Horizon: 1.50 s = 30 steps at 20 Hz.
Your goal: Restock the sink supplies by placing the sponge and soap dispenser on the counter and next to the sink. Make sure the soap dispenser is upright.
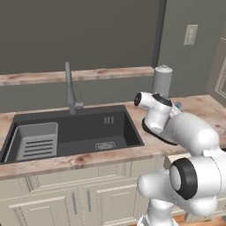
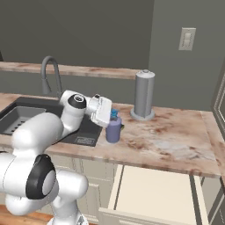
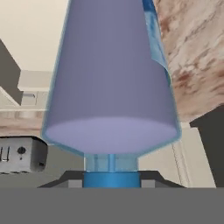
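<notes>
The lavender soap dispenser [image 2: 113,130] is held upright over the counter [image 2: 176,140], just right of the sink [image 1: 88,128]. I cannot tell whether its base touches the stone. My gripper [image 2: 111,115] comes in from the sink side and is shut on the bottle's teal-blue pump top. In the hand view the purple bottle body [image 3: 111,83] looms close, and my gripper [image 3: 111,178] clasps its blue neck at the bottom. A bit of the blue pump tip [image 1: 178,106] peeks out behind my arm in the left base view. The sponge is hidden or out of view.
A tall grey cylinder [image 2: 144,94] stands on the counter behind the bottle, near the wall. The faucet [image 1: 69,88] rises behind the basin and a light grey rack [image 1: 37,141] lies in its left end. An open cream drawer [image 2: 149,189] juts out below the counter's front edge.
</notes>
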Tool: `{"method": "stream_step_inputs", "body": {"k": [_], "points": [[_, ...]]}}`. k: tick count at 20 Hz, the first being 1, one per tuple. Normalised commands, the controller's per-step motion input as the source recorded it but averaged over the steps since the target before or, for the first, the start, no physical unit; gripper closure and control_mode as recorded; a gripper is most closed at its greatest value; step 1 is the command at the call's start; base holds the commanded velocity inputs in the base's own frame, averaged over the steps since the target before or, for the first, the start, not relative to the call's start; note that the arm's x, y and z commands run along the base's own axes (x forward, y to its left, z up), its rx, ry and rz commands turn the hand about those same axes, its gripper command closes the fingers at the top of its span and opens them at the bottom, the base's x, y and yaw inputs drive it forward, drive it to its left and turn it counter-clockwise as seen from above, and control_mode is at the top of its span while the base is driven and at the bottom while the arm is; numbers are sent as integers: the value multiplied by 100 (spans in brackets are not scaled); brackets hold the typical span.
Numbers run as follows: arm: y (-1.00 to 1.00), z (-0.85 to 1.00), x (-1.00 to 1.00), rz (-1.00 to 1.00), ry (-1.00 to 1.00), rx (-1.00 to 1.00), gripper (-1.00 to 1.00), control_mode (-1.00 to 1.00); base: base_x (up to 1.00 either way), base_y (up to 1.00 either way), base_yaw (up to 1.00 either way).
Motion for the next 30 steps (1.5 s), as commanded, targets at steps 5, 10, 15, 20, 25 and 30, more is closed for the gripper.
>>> {"method": "stream_step_inputs", "body": {"k": [5, 10, 15, 20, 25, 30], "points": [[10, -6, 48, 18, 22, -1, 100, -100, 0, 0, 0], [11, -35, 43, 17, 6, 0, 100, -100, 0, 0, 0], [33, -47, 30, 13, 4, -1, 100, -100, 0, 0, 0], [21, -34, 19, 9, 0, 0, 100, -100, 0, 0, 0], [1, -26, -1, 2, -6, -1, 100, -100, 0, 0, 0], [-1, -18, 0, 0, -13, -3, 100, -100, 0, 0, 0]]}}
